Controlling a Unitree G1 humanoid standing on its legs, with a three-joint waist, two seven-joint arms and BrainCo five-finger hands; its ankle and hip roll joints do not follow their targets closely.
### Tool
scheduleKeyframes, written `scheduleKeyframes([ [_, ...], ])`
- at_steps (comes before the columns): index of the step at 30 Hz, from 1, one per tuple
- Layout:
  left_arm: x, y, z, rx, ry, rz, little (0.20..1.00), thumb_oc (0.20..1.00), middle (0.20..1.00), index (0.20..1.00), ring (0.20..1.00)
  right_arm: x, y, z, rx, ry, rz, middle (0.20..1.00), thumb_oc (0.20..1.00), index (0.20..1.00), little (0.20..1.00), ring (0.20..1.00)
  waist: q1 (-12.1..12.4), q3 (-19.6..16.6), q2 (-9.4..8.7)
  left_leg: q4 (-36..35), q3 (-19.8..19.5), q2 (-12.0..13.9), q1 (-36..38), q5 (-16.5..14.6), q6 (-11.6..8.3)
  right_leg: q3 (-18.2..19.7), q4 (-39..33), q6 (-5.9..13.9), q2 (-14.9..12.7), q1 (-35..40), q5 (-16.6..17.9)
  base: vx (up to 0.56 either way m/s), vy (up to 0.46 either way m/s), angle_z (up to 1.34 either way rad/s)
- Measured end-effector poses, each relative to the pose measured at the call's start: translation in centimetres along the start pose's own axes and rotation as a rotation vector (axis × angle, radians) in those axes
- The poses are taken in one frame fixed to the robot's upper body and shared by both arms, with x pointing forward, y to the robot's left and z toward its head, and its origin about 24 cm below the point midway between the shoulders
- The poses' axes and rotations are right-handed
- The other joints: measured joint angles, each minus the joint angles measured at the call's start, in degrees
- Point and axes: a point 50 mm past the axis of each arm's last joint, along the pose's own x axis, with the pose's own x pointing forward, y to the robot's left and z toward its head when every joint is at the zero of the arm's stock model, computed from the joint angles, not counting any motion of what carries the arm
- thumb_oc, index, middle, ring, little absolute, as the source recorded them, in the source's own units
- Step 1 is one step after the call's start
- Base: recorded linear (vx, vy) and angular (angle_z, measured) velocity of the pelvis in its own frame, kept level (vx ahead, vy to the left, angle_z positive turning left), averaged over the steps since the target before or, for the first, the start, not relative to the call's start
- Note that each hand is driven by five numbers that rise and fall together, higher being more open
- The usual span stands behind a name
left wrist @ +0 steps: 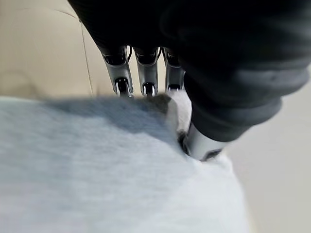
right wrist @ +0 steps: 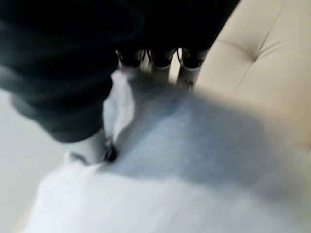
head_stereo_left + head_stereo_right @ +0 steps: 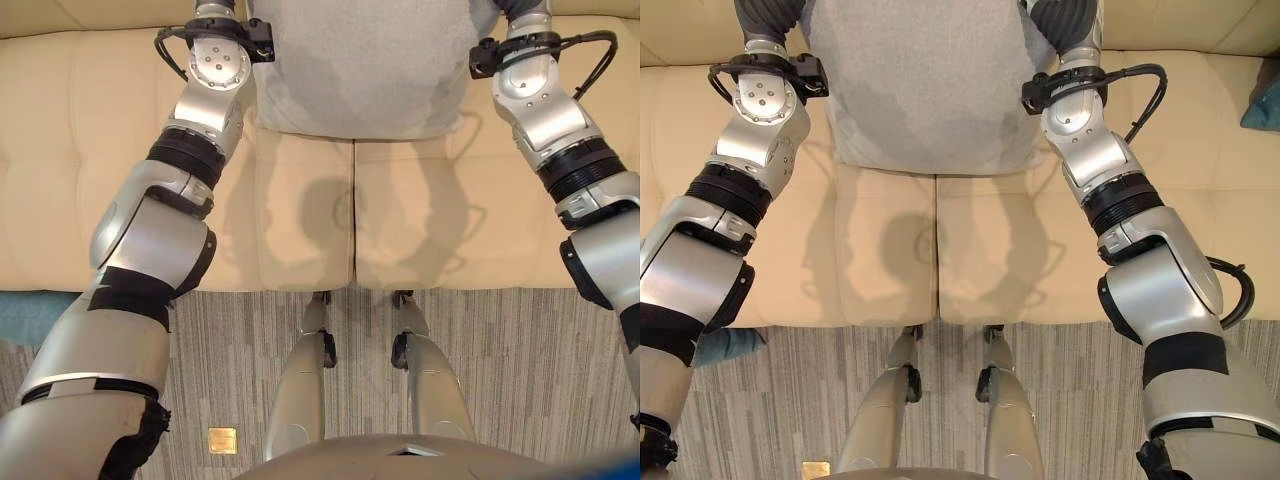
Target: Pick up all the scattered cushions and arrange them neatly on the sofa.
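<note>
Both hands, left and right, pinch the grey cushion's upper corners; it should be lowered evenly, square against the sofa back.

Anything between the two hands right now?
The grey cushion, one hand at each upper corner: left hand, right hand. Both eye views show it spanning the gap above the cream sofa.

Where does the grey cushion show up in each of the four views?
Left eye view: grey cushion top centre, between both arms.
Right eye view: top centre-left.
Left wrist view: fills the lower half, left robot hand pinching its edge.
Right wrist view: lower right.
Shared landmark: cream sofa.
</note>
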Motion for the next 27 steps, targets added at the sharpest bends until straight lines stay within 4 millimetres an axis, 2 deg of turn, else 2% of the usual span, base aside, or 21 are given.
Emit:
scheduleKeyframes([
  [2,0.2,0.3,0.1,0.018,0.001,-0.009,1.0,1.0,1.0,1.0,1.0,0.3,-0.3,0.0,-0.009,0.002,0.001,1.0,1.0,1.0,1.0,1.0,0.0,0.0,0.02,0.0,0.1,0.0,0.1,0.0,0.0,0.1,0.0,0.0,0.0,0.0,0.0,-0.01,0.01,-0.02],
  [4,0.5,2.1,-0.1,0.084,0.004,0.009,1.0,1.0,1.0,1.0,1.0,0.8,-2.4,-0.7,-0.065,0.02,-0.026,1.0,1.0,1.0,1.0,1.0,0.3,0.0,0.02,0.0,0.3,-0.1,0.4,0.0,0.0,0.3,0.3,0.0,-0.1,-0.1,0.0,0.0,0.01,-0.05],
  [6,0.3,3.0,-1.0,0.11,0.033,0.014,1.0,1.0,1.0,1.0,1.0,0.9,-3.6,-1.3,-0.104,0.034,-0.038,1.0,1.0,1.0,1.0,1.0,0.4,0.0,0.02,0.0,0.3,-0.1,1.2,0.0,0.0,0.3,1.2,0.01,-0.2,0.3,0.0,0.0,0.006,-0.04],
  [7,0.5,3.9,-1.0,0.138,0.039,0.007,1.0,1.0,1.0,1.0,1.0,1.2,-5.4,-1.9,-0.18,0.047,-0.058,1.0,1.0,1.0,1.0,1.0,0.2,0.0,0.02,0.0,0.3,-0.1,1.4,0.0,0.0,0.3,1.3,0.01,-0.3,0.5,0.0,0.0,0.0,0.0],
  [10,0.7,6.9,-1.2,0.208,0.05,0.068,1.0,1.0,1.0,1.0,1.0,1.1,-8.2,-3.3,-0.251,0.09,-0.108,1.0,1.0,1.0,1.0,1.0,0.1,0.0,0.02,0.1,0.2,-0.1,1.8,0.0,0.0,0.3,1.4,0.01,-0.3,0.8,0.0,0.0,0.0,0.0],
  [13,-0.8,10.5,-3.8,0.202,0.126,0.154,1.0,1.0,1.0,1.0,1.0,-0.9,-11.6,-7.0,-0.305,0.206,-0.166,1.0,1.0,1.0,1.0,1.0,0.2,-0.1,0.01,0.1,0.1,-0.1,3.4,0.0,0.0,0.3,1.5,0.13,-0.2,2.5,-0.1,0.0,0.0,0.0],
  [15,-3.2,11.2,-6.7,0.204,0.182,0.136,1.0,1.0,1.0,1.0,1.0,-3.8,-12.8,-10.7,-0.329,0.323,-0.167,1.0,1.0,1.0,1.0,1.0,0.3,-0.1,-0.01,-0.1,0.1,-0.1,5.3,0.0,-0.01,0.2,1.5,0.43,-0.2,4.4,-0.4,0.01,-0.031,0.04],
  [16,-4.2,10.9,-7.9,0.212,0.207,0.109,1.0,1.0,1.0,1.0,1.0,-5.1,-12.5,-12.1,-0.339,0.369,-0.147,1.0,1.0,1.0,1.0,1.0,0.2,-0.1,-0.05,-0.1,0.0,-0.1,6.1,0.0,-0.02,0.2,1.5,0.61,-0.2,5.3,-0.6,0.02,-0.061,0.04],
  [17,-5.5,9.4,-8.4,0.209,0.182,0.033,1.0,1.0,1.0,1.0,1.0,-6.7,-11.4,-13.2,-0.315,0.387,-0.107,1.0,1.0,1.0,1.0,1.0,0.3,-0.2,-0.24,-0.3,-0.3,-0.1,6.6,-0.2,-0.26,0.2,1.5,0.81,-0.1,5.7,-0.8,0.02,-0.061,0.02],
  [18,-5.5,9.4,-8.4,0.209,0.182,0.033,1.0,1.0,1.0,1.0,1.0,-6.7,-11.4,-13.2,-0.315,0.387,-0.107,1.0,1.0,1.0,1.0,1.0,0.3,-0.2,-0.24,-0.3,-0.3,-0.1,6.6,-0.2,-0.26,0.2,1.5,0.81,-0.1,5.7,-0.8,0.02,-0.054,0.04],
  [19,-9.3,7.2,-7.9,0.044,0.079,-0.018,1.0,1.0,1.0,1.0,1.0,-9.9,-8.6,-12.6,-0.212,0.285,-0.03,1.0,1.0,1.0,1.0,1.0,0.0,-0.2,-0.26,-0.4,-0.6,-0.1,7.9,-0.3,-0.34,0.1,1.4,1.14,0.2,7.2,-1.0,0.03,-0.039,0.07],
  [20,-10.8,6.4,-8.7,0.031,0.095,-0.043,1.0,1.0,1.0,1.0,1.0,-11.2,-7.5,-13.1,-0.209,0.293,0.008,1.0,1.0,1.0,1.0,1.0,0.0,-0.2,-0.29,-0.4,-0.9,-0.1,8.9,-0.3,-0.4,0.2,1.4,1.22,-0.1,8.3,-1.2,0.04,-0.033,0.05],
  [22,-13.3,6.6,-9.8,-0.027,0.133,0.0,1.0,1.0,1.0,1.0,1.0,-13.1,-6.3,-13.5,-0.143,0.314,-0.002,1.0,1.0,1.0,1.0,1.0,0.2,-0.6,-0.34,-0.4,-1.1,0.0,10.1,-1.0,-1.27,0.1,1.8,1.76,0.2,9.3,-1.8,0.05,-0.039,0.0],
  [23,-15.5,6.6,-9.8,-0.062,0.127,0.015,1.0,1.0,1.0,1.0,1.0,-15.2,-6.0,-13.0,-0.094,0.292,-0.004,1.0,1.0,1.0,1.0,1.0,0.3,-0.6,-0.36,-0.4,-1.2,0.1,11.4,-1.3,-1.6,0.0,1.7,1.16,0.2,10.7,-1.9,0.02,-0.04,0.09],
  [25,-20.3,7.1,-12.2,-0.014,0.245,0.009,1.0,1.0,1.0,1.0,1.0,-20.0,-5.5,-15.0,-0.141,0.383,0.073,1.0,1.0,1.0,1.0,1.0,0.8,-0.6,-0.48,-0.4,-1.3,0.0,15.6,-1.8,-1.69,-0.4,1.4,1.16,-0.1,15.3,-2.9,0.04,-0.037,0.13],
  [27,-25.5,8.8,-14.5,0.037,0.401,0.041,1.0,1.0,1.0,1.0,1.0,-24.9,-5.1,-16.5,-0.173,0.493,0.131,1.0,1.0,1.0,1.0,1.0,1.1,-0.9,-0.73,-0.4,-1.5,0.1,19.6,-3.0,-1.83,-1.2,1.1,0.8,0.0,19.6,-3.8,0.05,-0.031,0.06],
])
